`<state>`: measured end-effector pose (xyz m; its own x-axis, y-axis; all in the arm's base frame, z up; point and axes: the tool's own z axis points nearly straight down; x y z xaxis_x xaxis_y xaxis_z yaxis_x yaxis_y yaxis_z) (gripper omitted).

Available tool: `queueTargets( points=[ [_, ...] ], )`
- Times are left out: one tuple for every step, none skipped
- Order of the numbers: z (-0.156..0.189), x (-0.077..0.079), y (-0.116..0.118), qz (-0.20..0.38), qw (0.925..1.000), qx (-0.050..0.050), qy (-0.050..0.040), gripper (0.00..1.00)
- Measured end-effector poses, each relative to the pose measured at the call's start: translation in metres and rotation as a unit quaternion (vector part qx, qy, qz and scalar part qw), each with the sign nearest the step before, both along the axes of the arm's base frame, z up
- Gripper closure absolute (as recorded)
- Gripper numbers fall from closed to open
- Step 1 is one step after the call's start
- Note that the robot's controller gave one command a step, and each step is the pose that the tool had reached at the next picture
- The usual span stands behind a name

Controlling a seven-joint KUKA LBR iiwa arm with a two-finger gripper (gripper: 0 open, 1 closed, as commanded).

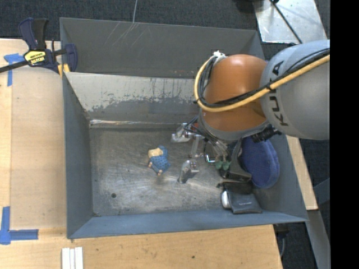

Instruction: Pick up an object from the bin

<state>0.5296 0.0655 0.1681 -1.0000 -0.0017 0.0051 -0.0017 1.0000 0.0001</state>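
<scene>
Reaches into the grey metal bin (78, 167) from the right, with a rounded orange wrist cover (233, 94) and a yellow cable (247, 97) looped across it. Hangs low over the bin floor, right of centre, with the jaws spread: one metal tip toward the back wall, the other nearer the front, nothing pinched between. Stands just right of a small toy figure (159, 159), blue in the body and pale yellow at the head, lying on the bare floor near the middle, close to the front tip but apart from it. Has a dark blue soft pouch (262, 160) on its far side against the right wall, partly under the cover, and a flat black and grey piece (242, 202) in the front right corner, just below the pouch. Shows something small and green (223, 165) between jaws and pouch, too small to tell what.
</scene>
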Motion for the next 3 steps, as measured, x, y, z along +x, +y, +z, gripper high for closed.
queueTargets(
  points=[
    [-0.082, 0.001, 0.006, -0.078, 0.9969, -0.001, -0.0006, 0.00],
    [-0.079, 0.003, 0.006, -0.078, 0.9969, 0.000, -0.0034, 1.00],
    [0.037, -0.007, 0.005, -0.021, 0.9997, 0.000, -0.0074, 1.00]
  ],
)
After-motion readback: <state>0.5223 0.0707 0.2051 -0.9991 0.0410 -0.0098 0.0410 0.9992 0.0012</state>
